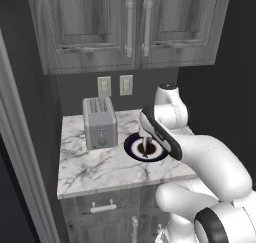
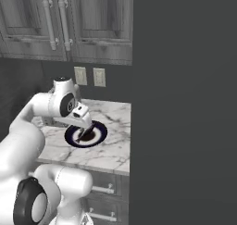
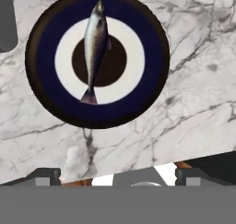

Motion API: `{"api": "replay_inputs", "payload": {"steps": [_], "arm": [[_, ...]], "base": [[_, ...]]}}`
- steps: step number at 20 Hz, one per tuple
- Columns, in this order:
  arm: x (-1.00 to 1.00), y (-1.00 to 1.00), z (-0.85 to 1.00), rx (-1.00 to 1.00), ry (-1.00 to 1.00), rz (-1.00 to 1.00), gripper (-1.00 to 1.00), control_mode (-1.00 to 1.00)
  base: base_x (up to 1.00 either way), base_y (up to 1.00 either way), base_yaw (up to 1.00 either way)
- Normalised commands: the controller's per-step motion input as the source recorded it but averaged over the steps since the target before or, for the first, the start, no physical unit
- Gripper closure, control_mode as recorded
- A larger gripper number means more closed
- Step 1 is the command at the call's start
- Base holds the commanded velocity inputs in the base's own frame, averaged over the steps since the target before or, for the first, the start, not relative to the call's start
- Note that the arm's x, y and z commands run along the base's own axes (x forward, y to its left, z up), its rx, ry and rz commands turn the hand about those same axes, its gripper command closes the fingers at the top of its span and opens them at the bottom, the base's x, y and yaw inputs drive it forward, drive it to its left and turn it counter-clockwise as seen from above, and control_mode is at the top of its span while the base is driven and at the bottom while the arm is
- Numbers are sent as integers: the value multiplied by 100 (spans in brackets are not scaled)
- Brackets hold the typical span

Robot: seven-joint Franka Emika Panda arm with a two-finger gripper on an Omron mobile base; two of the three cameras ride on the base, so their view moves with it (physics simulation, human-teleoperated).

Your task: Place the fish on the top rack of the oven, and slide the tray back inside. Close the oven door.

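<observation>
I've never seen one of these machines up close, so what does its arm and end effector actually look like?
The arm is built of smooth, rounded, glossy white segments, bulging like tubes, joined by dark grey or black rings at the joints. No loose cables are visible on it, only a few small markings. At its tip, the end effector has a small white boxy body with two short, dark, blocky fingers.

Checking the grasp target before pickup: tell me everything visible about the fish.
The fish is small, slender, silver-grey with a darker back, a pointed head and a forked tail. It looks glossy and whole. It lies flat on the plate, across its dark centre and white ring, head toward the hand view's top, tail toward its bottom. Only the plate touches it. The gripper is open and apart from it, fingertips at the view's bottom over the counter.
</observation>
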Motion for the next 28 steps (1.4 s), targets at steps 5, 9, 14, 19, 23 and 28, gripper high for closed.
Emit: {"api": "replay_inputs", "payload": {"steps": [5,9,14,19,23,28], "arm": [[4,0,-53,0,0,-13,-100,-100],[27,1,-34,0,0,-14,-100,-100],[62,3,-13,0,2,-8,-100,-100],[65,2,-14,0,1,-2,-100,-100],[55,3,-28,0,2,0,-100,-100],[34,4,-48,0,1,0,-100,-100]], "base": [[0,0,0],[0,0,0],[0,0,0],[0,0,0],[0,0,0],[0,0,0]]}}
